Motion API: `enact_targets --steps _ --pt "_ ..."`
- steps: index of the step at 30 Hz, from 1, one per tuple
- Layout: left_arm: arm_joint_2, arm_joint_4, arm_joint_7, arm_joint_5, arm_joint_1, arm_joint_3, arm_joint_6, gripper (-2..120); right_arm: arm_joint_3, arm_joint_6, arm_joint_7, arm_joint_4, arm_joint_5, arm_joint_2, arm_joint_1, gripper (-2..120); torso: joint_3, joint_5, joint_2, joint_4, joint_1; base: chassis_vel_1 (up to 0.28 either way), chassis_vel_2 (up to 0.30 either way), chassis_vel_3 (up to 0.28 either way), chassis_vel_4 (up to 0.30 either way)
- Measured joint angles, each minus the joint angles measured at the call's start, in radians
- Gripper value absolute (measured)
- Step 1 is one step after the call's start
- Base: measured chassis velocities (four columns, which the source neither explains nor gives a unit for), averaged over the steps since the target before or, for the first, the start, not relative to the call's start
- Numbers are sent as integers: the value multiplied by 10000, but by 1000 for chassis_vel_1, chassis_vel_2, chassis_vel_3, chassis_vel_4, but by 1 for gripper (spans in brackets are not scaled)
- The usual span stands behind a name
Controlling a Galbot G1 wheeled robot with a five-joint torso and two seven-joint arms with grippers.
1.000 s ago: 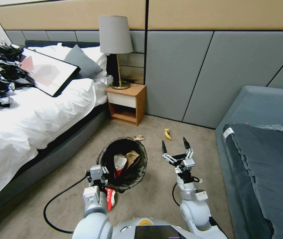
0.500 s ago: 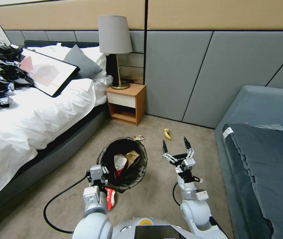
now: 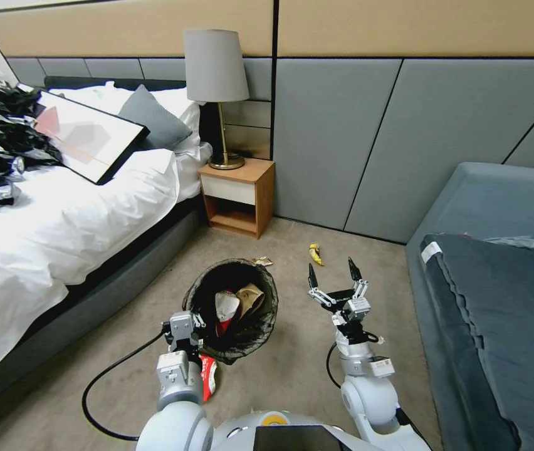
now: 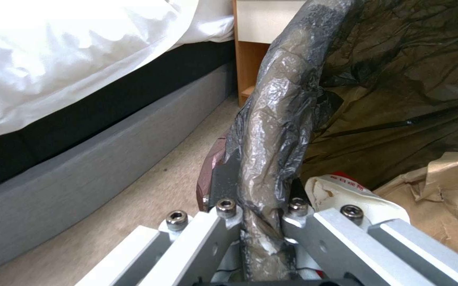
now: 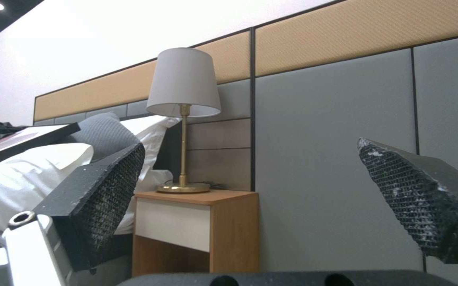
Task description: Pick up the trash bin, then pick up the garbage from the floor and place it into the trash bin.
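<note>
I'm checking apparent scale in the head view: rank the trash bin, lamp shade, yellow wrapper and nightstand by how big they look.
1. trash bin, though it is nearest
2. nightstand, close to the bin
3. lamp shade
4. yellow wrapper, far smallest

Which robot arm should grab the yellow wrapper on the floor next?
Probably the right. Its end effector is open, empty and well above the yellow wrapper. The left end effector is busy, shut on the trash bin rim.
</note>
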State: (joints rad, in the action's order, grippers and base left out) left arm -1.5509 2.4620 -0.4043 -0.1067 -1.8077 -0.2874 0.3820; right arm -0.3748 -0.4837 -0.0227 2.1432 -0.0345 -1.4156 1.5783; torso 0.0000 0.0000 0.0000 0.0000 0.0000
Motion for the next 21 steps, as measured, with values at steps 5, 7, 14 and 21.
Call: enact_targets --steps 5,7,14,21 --pt "0 0 0 0 -1 0 0 0 -15 -1 -1 -1 -3 -18 -4 100 0 1 0 1 0 -105 87 104 -84" --pt "0 0 -1 0 0 0 0 0 -15 -1 0 -1 -6 -24 -4 100 0 -1 0 1 0 -80 91 78 -76" --pt "0 0 0 0 0 0 0 0 -36 -19 17 -29 -27 -34 14 100 -1 0 0 0 0 -84 95 92 -100" --pt "0 0 0 0 0 0 0 0 -22 -43 36 -44 -23 -59 21 100 -1 1 0 0 0 -109 107 112 -108"
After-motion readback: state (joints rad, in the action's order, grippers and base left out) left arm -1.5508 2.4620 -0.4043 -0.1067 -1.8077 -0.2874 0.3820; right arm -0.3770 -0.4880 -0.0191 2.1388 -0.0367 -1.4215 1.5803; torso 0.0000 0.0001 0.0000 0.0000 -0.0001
